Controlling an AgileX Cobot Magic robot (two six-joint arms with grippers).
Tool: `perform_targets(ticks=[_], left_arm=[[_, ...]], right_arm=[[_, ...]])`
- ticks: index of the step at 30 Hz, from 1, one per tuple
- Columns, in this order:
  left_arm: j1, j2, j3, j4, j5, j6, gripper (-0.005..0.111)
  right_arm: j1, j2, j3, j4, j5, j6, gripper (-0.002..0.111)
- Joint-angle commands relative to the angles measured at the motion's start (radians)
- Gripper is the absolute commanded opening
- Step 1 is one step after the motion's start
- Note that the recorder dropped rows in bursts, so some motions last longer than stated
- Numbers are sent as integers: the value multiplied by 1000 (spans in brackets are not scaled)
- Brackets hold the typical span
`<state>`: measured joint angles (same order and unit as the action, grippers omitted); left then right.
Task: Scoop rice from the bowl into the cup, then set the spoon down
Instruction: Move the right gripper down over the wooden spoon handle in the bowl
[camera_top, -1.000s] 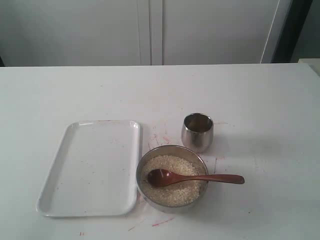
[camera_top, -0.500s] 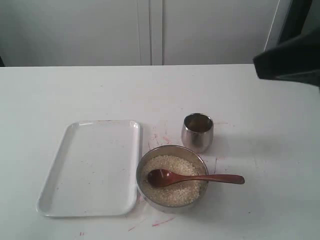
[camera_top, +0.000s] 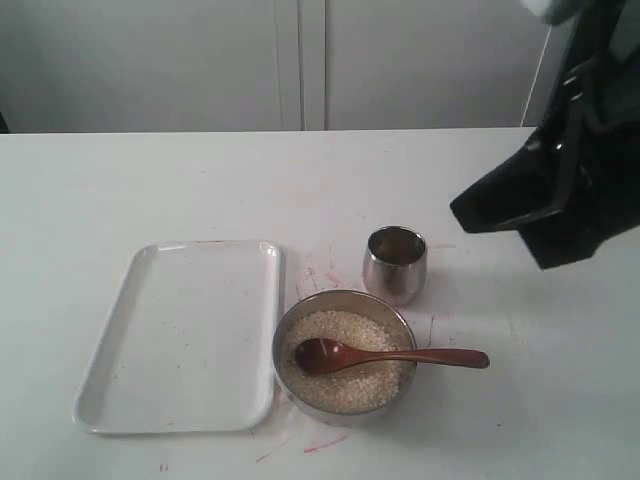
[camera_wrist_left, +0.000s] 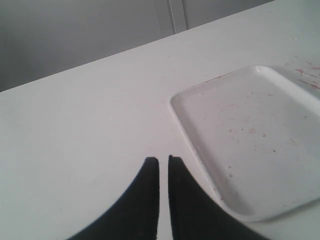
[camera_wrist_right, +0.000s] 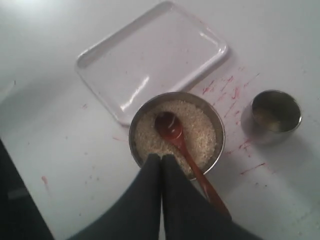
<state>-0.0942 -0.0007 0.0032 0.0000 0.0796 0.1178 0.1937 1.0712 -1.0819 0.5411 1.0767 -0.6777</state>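
The steel bowl (camera_top: 345, 352) (camera_wrist_right: 176, 134) holds pale rice (camera_top: 340, 385) (camera_wrist_right: 202, 132). A dark red-brown wooden spoon (camera_top: 390, 356) (camera_wrist_right: 182, 142) lies with its head in the rice and its handle over the bowl's right rim. Behind the bowl stands the steel cup (camera_top: 395, 263) (camera_wrist_right: 276, 112). My right gripper (camera_top: 470, 213) (camera_wrist_right: 161, 157) hangs high above the table to the cup's right, fingers shut and empty. My left gripper (camera_wrist_left: 163, 160) is out of the exterior view, shut with a thin slit, over bare table beside the tray.
A white rectangular tray (camera_top: 185, 335) (camera_wrist_left: 250, 140) (camera_wrist_right: 150, 57) lies left of the bowl. Red smears mark the white table (camera_top: 320, 275) around bowl and cup. A grey cabinet wall runs behind the table's far edge.
The right arm has come in from the upper right, lower and farther left than half a second ago. A second ago it was out of view. Bowl, spoon and cup are unmoved.
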Motion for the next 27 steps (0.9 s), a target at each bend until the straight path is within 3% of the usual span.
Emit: perform_targets(ticks=[1,9,20,24,27], left_arm=[[2,1,-3,0,-5,-5,14],[2,1,-3,0,-5,-5,14],[2,1,-3,0,-5,-5,14],[2,1,-3,0,-5,-5,14],[2,1,-3,0,-5,-5,14]], right_arm=[[52,100,11,-93,82,-48,0],[182,266,13,-461,132,-59,0],[214,419,13,-541,62,-59,0],[214,440,13,-541,43,-59,11],[214,442,10,-541,36,-59,29]])
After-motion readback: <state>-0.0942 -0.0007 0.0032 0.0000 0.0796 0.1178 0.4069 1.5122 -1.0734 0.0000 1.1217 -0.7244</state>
